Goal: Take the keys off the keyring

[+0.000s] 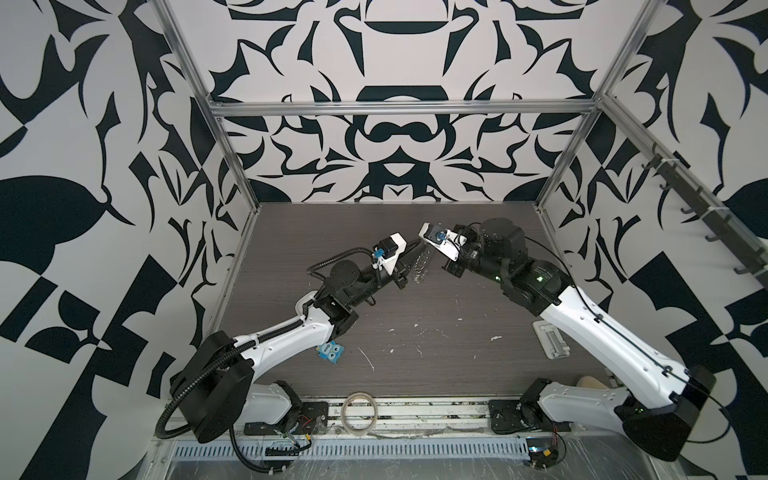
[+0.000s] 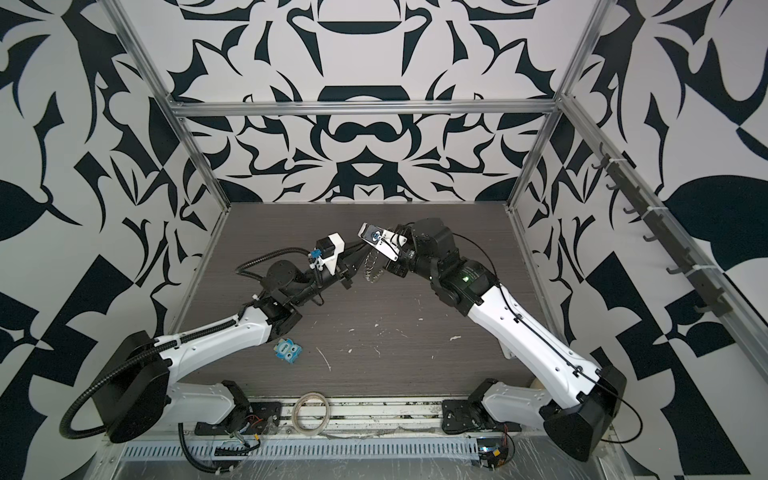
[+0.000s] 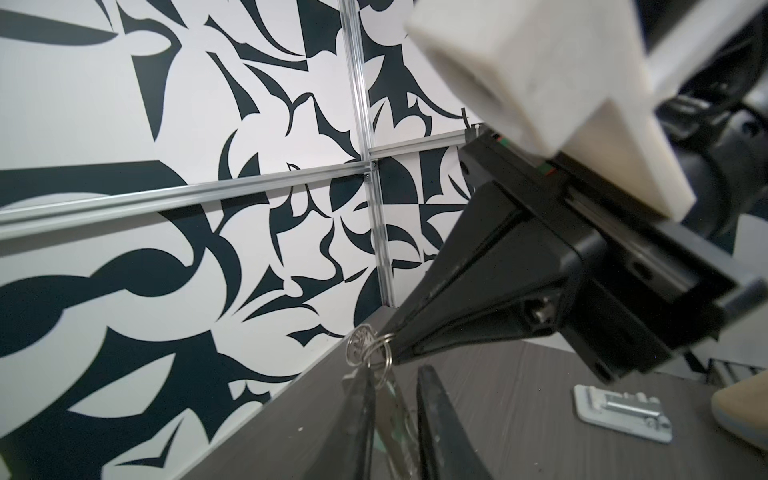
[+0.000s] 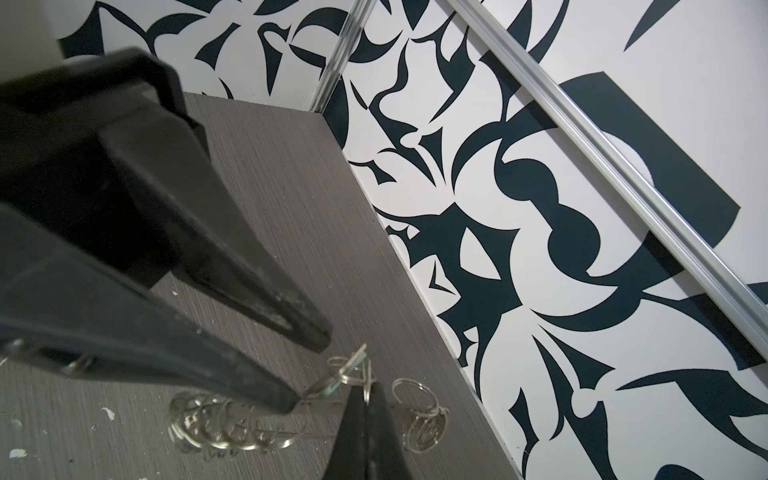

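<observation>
The keyring (image 1: 419, 268) (image 2: 371, 268) hangs in the air between both arms over the back of the table, a bunch of silver split rings (image 4: 224, 428). My right gripper (image 4: 365, 390) is shut on one wire ring at the top of the bunch; its black tip (image 3: 399, 345) shows in the left wrist view. A small silver key with a mint tag (image 3: 395, 419) (image 4: 330, 386) dangles from that ring. My left gripper (image 3: 392, 374) (image 4: 303, 370) stands round the key, its jaws narrowly apart, one finger against the key and a thin gap at the other.
A blue toy block (image 1: 329, 351) lies by the left forearm. A tape roll (image 1: 359, 413) rests on the front rail. A white plate with a metal latch (image 1: 550, 340) (image 3: 619, 411) lies under the right arm. White specks dot the grey table (image 1: 415, 353).
</observation>
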`<state>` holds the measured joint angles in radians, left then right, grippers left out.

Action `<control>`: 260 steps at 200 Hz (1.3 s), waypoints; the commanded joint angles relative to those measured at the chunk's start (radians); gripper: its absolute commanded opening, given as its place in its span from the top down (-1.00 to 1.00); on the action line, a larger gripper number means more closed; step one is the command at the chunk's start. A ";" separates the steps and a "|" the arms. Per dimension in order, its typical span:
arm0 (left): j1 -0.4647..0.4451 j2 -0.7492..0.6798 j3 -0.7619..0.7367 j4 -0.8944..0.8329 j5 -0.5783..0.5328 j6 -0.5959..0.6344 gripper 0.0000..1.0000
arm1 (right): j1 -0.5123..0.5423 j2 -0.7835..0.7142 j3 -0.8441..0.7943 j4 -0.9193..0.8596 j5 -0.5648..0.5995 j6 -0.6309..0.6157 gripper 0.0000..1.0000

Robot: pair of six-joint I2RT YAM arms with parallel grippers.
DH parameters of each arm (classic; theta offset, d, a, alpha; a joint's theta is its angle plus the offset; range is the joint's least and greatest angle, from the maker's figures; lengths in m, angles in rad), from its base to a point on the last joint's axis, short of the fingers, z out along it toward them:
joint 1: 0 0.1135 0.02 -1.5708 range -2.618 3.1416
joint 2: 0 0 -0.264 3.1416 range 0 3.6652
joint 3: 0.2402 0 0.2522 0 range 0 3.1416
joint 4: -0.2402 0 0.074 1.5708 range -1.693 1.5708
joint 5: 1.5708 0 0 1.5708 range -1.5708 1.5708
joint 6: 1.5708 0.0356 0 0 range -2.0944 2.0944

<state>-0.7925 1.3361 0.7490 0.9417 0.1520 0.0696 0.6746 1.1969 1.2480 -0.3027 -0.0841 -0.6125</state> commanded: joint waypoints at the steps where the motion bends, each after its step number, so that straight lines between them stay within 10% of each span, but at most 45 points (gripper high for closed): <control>1: -0.003 0.000 0.021 -0.002 -0.014 -0.014 0.60 | 0.010 -0.026 0.000 0.060 -0.014 -0.004 1.00; 260: 0.006 -0.005 0.064 -0.084 -0.104 -0.161 1.00 | 0.026 -0.105 -0.148 0.232 -0.075 -0.071 1.00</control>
<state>-0.8009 1.3495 0.7723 0.8619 0.0788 -0.0143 0.6888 1.1561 1.1591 -0.2134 -0.0834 -0.6464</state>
